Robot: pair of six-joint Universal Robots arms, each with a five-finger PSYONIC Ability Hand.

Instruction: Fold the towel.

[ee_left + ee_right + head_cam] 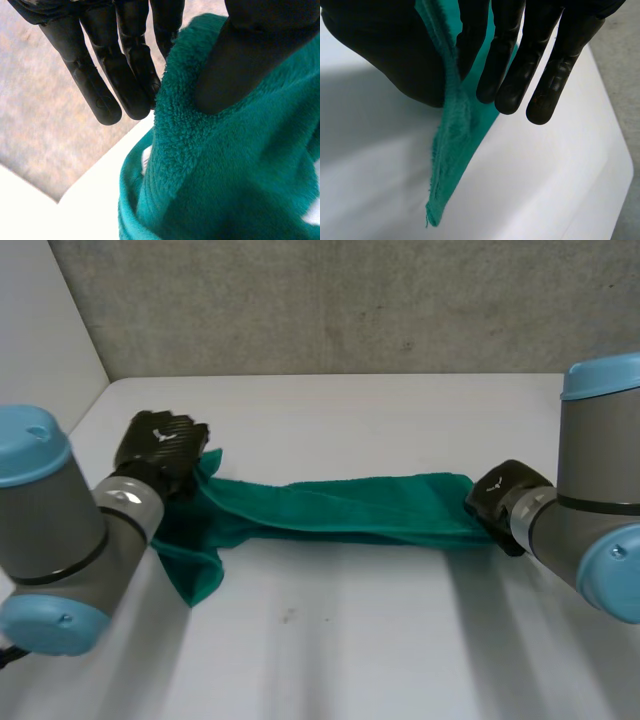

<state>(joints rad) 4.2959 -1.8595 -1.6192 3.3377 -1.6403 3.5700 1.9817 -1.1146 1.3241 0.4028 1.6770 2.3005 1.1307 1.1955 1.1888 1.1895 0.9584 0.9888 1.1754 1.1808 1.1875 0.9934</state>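
A green towel (340,505) stretches in a long band across the white table (360,630) between my two hands. My left hand (160,450) holds its left end, thumb pressing the fluffy cloth (225,165) against the fingers (125,75); a loose flap hangs down below that hand. My right hand (500,502) pinches the right end, and the towel's edge (451,150) hangs down between thumb and fingers (520,65) above the table.
A grey wall (340,300) stands behind the table's far edge. A white side panel (40,330) rises at the left. My arms (590,530) flank the towel on both sides.
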